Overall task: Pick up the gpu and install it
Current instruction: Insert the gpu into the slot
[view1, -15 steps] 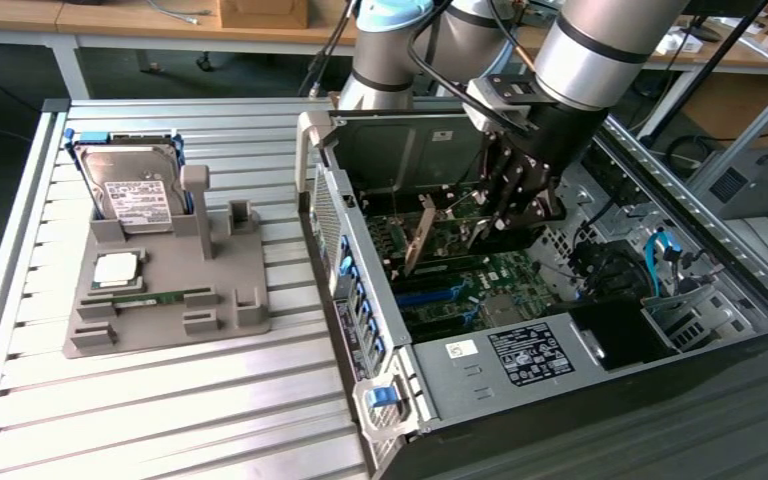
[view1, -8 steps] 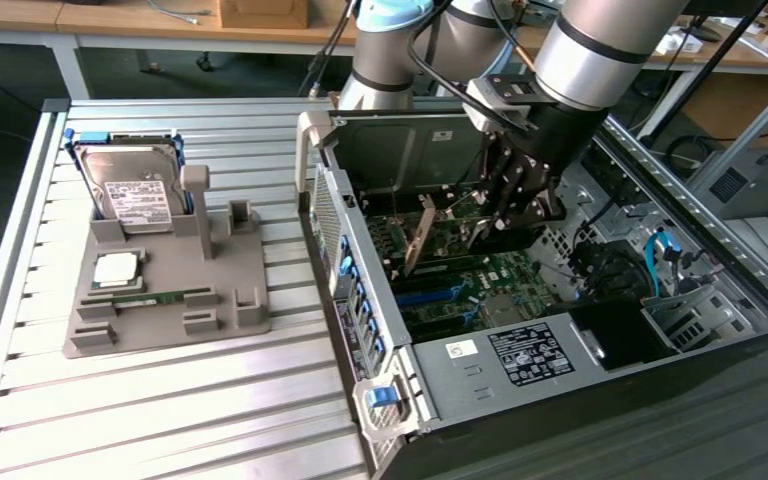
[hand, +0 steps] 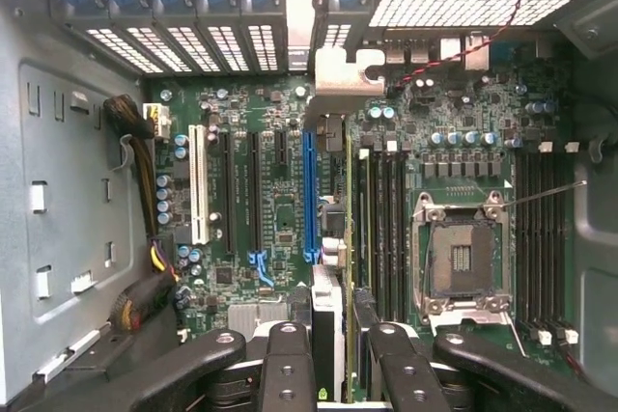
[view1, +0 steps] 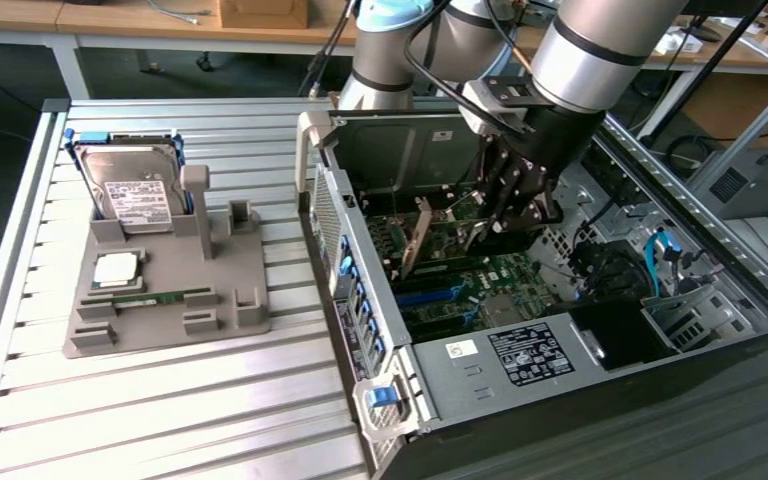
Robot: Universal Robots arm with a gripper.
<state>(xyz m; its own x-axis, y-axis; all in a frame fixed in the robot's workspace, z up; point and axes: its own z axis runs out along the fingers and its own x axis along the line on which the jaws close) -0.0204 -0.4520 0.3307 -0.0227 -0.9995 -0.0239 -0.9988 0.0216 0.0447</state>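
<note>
Exterior view's left shows you the grey fixture (view1: 157, 330) on the slatted table (view1: 157, 420). The hard drive (view1: 137, 190) stands in it, and the small green memory stick (view1: 157, 297) lies in its groove. No thin dark card is there, so I judge that the pick-up part of the task is done.

Toward the middle and the exterior view's right, the open computer case (view1: 491, 370) lies on its side. The arm reaches down into it, and the gripper (view1: 511, 235) is low, close above the boards inside.

On the wrist view you can see where the gpu (hand: 328, 311) is: it hangs edge-on between the black fingers (hand: 290, 364), which are about half closed and pinch it from both sides. The card runs away from the camera over the motherboard (hand: 241, 267), and its silver bracket (hand: 338, 69) is near the rear slot openings of the case. Beside the card, the long blue slot (hand: 309, 190) is visible along most of its length, so the card edge is not pressed into it. The card seems to lie just next to this slot, almost parallel with it, but I cannot tell how high above the board it is.

By my judgement you are in the second half of the work: the gpu is grasped, carried inside the case and roughly lined up. What is left is to seat it in the slot and to release it.
</note>
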